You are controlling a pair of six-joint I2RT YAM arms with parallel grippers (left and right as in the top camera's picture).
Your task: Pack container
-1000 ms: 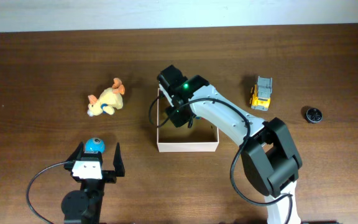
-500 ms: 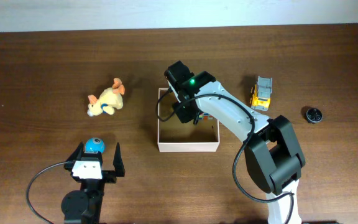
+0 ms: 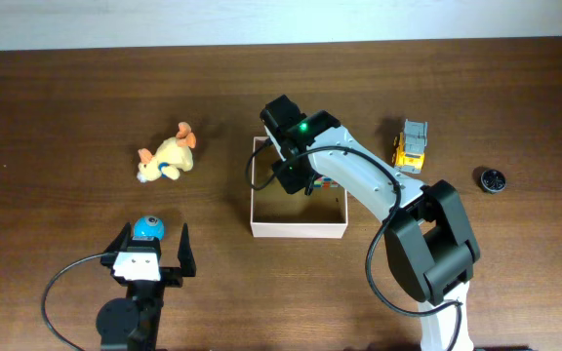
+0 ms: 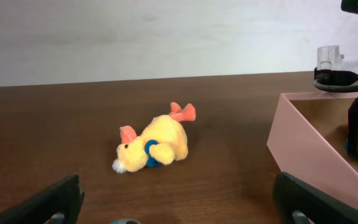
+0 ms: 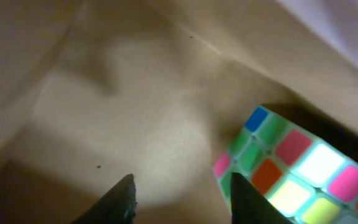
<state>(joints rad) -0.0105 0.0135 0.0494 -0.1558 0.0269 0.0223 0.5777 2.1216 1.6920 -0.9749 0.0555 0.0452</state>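
Your left gripper sits at the near left of the table with its fingers spread wide and nothing between them. A small blue ball lies right at its mouth, near the fingertips; you cannot tell whether it touches them. Farther out, and slightly to the right of that gripper, a yellow plush duck lies on its side on the wood, well apart from everything else.

Move to the middle and you find the container, a shallow square box with white outer walls and a tan cardboard floor, standing flat on the table, well to the right of your left gripper. Your right arm reaches over its right wall, and the right gripper is down inside it, in the far left part, so the box lies all around the fingers. In the wrist view, the two fingertips stand apart with only bare cardboard floor between them, so that gripper is parted and holds nothing. A colourful puzzle cube rests on the container floor just beside the right-hand fingertip, outside the gap.

Right of the container, a yellow and grey toy truck stands on the table, and farther right lies a small black round thing
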